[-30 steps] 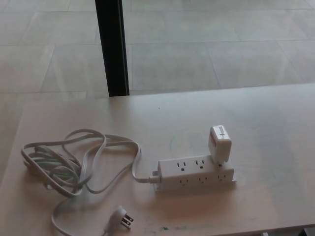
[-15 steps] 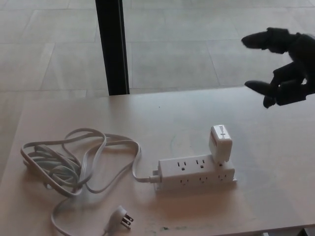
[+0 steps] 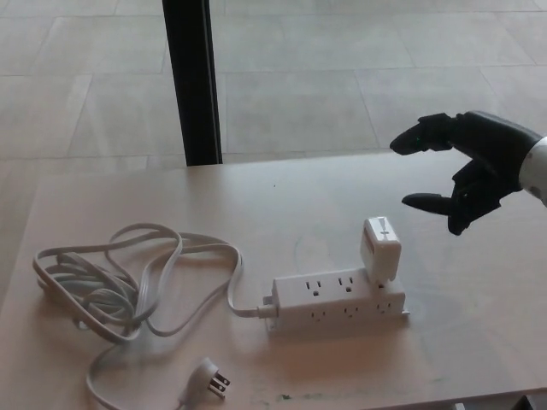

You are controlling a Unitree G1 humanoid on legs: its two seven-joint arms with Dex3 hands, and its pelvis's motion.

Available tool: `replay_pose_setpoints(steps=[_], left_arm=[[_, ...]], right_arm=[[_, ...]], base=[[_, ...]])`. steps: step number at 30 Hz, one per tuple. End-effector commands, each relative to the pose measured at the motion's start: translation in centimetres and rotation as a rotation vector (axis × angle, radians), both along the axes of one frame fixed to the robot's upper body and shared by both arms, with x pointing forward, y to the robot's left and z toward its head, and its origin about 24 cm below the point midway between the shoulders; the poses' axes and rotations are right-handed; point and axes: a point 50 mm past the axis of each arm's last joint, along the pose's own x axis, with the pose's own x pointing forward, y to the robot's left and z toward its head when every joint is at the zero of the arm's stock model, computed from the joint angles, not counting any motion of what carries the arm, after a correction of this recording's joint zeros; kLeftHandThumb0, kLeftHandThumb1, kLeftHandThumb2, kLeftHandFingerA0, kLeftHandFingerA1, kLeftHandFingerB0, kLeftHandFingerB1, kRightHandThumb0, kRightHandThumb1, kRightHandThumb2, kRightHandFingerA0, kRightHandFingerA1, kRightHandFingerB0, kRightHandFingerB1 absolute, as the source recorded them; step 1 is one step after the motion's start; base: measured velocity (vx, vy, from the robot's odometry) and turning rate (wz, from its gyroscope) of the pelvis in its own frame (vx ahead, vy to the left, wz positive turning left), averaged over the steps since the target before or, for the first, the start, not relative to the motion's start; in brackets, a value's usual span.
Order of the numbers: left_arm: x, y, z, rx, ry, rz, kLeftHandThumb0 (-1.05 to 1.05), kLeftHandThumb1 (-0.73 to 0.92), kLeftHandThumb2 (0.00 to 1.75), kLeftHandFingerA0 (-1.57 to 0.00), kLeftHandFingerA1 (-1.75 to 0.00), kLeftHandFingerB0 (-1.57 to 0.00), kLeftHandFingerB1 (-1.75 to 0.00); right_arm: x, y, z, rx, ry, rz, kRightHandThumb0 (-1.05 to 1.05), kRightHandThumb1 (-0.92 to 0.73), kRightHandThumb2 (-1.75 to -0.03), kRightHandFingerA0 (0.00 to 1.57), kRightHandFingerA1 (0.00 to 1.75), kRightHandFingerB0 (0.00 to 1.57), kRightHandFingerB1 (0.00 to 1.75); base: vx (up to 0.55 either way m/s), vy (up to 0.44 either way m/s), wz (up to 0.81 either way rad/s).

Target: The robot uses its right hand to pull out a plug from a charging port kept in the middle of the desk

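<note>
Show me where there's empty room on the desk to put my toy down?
Bare desk lies behind the cord, and right of the power strip under the open right robot hand. It's crowded on the left, where the cord loops, and around the charger.

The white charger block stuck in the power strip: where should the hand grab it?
Pinch the charger across its flat sides, coming from above right where the open right hand hovers. It stands upright above the strip, so its upper body is exposed.
</note>
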Motion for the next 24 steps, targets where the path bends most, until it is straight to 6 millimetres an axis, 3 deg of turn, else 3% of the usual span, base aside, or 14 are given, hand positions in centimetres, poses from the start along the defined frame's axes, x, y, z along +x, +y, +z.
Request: replay_pose_setpoints(steps=[1,5,6,7,8,9,13,14,16,18,19,20,23,24], left_arm=[[0.3,0.7,0.8,0.020,-0.019,0.004,-0.56,0.56,0.57,-0.86,-0.98,-0.63,-0.47],[0.4,0.7,0.8,0.024,-0.013,-0.001,-0.55,0.56,0.57,-0.87,-0.96,-0.64,-0.47],[0.4,0.7,0.9,0.023,-0.025,-0.009,-0.56,0.56,0.57,-0.87,-1.00,-0.65,-0.49],[0.4,0.7,0.9,0.022,-0.015,-0.007,-0.58,0.56,0.57,-0.85,-1.02,-0.65,-0.48],[0.5,0.7,0.9,0.021,-0.018,-0.006,-0.58,0.55,0.57,-0.84,-1.11,-0.65,-0.48],[0.5,0.7,0.9,0.020,-0.021,-0.006,-0.57,0.55,0.57,-0.84,-1.16,-0.66,-0.48],[0.6,0.7,1.0,0.020,-0.020,-0.011,-0.56,0.56,0.58,-0.84,-0.98,-0.64,-0.47],[0.7,0.7,1.0,0.018,-0.025,-0.009,-0.57,0.56,0.58,-0.85,-0.99,-0.66,-0.48],[0.7,0.6,1.0,0.018,-0.025,-0.009,-0.57,0.56,0.58,-0.85,-0.99,-0.66,-0.48],[0.7,0.6,0.9,0.021,-0.024,-0.006,-0.58,0.56,0.57,-0.86,-1.04,-0.67,-0.49],[0.7,0.6,0.9,0.016,-0.021,-0.008,-0.57,0.56,0.58,-0.84,-1.00,-0.66,-0.47],[0.7,0.7,0.9,0.016,-0.019,-0.007,-0.58,0.56,0.58,-0.84,-0.97,-0.65,-0.47],[0.7,0.7,0.9,0.021,-0.013,-0.009,-0.58,0.56,0.58,-0.84,-1.00,-0.65,-0.46],[0.8,0.7,1.0,0.015,-0.023,-0.009,-0.57,0.56,0.57,-0.85,-1.15,-0.66,-0.48]], right_arm=[[0.4,0.4,-0.5,-0.085,0.042,-0.006,-0.80,-0.60,-0.60,1.06,1.14,0.23,0.31],[0.7,0.5,-0.8,-0.075,0.054,-0.014,-0.92,-0.53,-0.88,1.03,1.17,0.17,0.40],[0.8,0.5,-0.9,-0.066,0.063,-0.020,-0.81,-0.59,-0.58,1.00,1.19,0.22,0.31],[1.0,0.3,-1.2,-0.071,0.067,-0.028,-0.95,-0.52,-0.89,1.02,1.16,0.16,0.40],[1.1,0.2,-1.3,-0.071,0.070,-0.034,-0.93,-0.51,-0.89,1.04,1.17,0.16,0.41],[1.2,0.1,-1.5,-0.069,0.077,-0.039,-0.83,-0.59,-0.58,0.99,1.17,0.21,0.32],[1.3,-0.1,-2.3,-0.069,0.096,-0.054,-0.80,-0.55,-0.58,0.98,1.15,0.22,0.31],[1.3,-0.2,-2.9,-0.092,0.111,-0.056,-0.86,-0.46,-0.84,0.97,1.10,0.15,0.40],[1.3,-0.2,-2.9,-0.092,0.111,-0.055,-0.86,-0.46,-0.84,0.97,1.10,0.15,0.40],[1.3,-0.2,-3.4,-0.115,0.108,-0.043,-0.79,-0.55,-0.58,1.03,1.17,0.21,0.33],[1.2,-0.2,-3.6,-0.124,0.104,-0.033,-0.85,-0.46,-0.85,1.04,1.15,0.15,0.42],[1.1,-0.1,-3.8,-0.136,0.108,-0.030,-0.81,-0.55,-0.58,1.02,1.17,0.21,0.33],[1.0,0.0,-4.2,-0.133,0.123,-0.026,-0.79,-0.54,-0.57,1.01,1.16,0.20,0.32],[0.9,0.2,-4.3,-0.141,0.119,-0.011,-0.80,-0.44,-0.85,0.86,0.86,0.11,0.43]], base=[[0.00,0.000,0.00],[0.00,0.000,0.00],[0.00,0.000,0.00],[0.00,0.000,0.00],[0.00,0.000,0.00],[0.00,0.000,0.00],[0.00,0.000,0.00],[0.00,0.000,0.00],[0.00,0.000,0.00],[0.00,0.000,0.00],[0.00,0.000,0.00],[0.00,0.000,0.00],[0.00,0.000,0.00],[0.00,0.000,0.00]])
